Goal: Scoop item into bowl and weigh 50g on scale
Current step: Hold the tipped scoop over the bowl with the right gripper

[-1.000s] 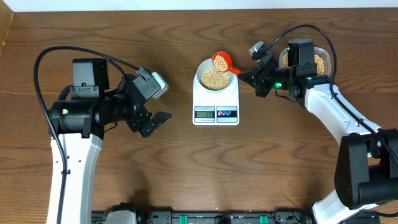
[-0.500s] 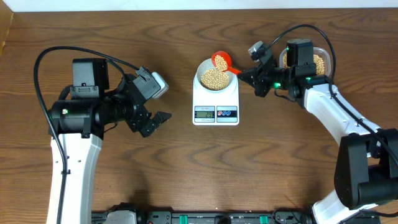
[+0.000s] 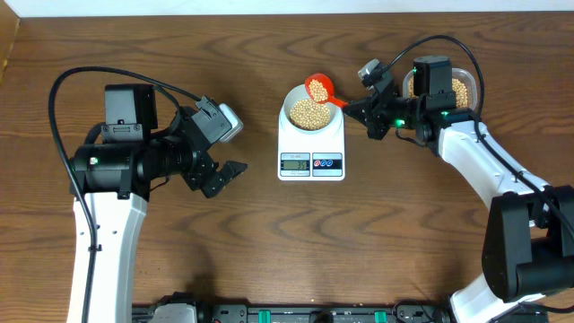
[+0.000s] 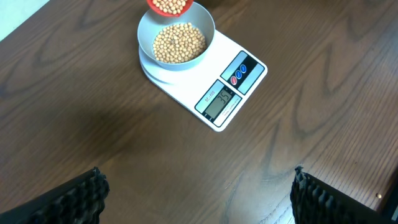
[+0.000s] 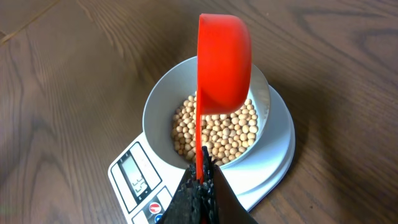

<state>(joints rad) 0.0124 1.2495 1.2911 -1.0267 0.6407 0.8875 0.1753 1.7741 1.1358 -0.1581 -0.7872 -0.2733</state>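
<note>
Right gripper (image 3: 352,107) is clamped tight on the handle of an orange scoop (image 3: 319,88). In the right wrist view the thin handle runs straight down into the pinched fingers (image 5: 208,193). The scoop is tipped on its side over the far rim of the bowl (image 3: 290,117) and has beans in it, you can see them from above.

The bowl sits on the scale (image 3: 311,162), on its round platform, with a decent layer of beans (image 3: 309,111) covering the bottom. The scale's display is lit with digits on it, but I can't read them for sure.

Behind the right arm there's a clear tub (image 3: 466,82) with more beans in it, well off to the right of the scale.

Left gripper (image 3: 224,151) is spread wide open with nothing in it, hanging over bare table (image 3: 269,251) left of the scale, well apart from it. Its camera looks across at the bowl and scale.
</note>
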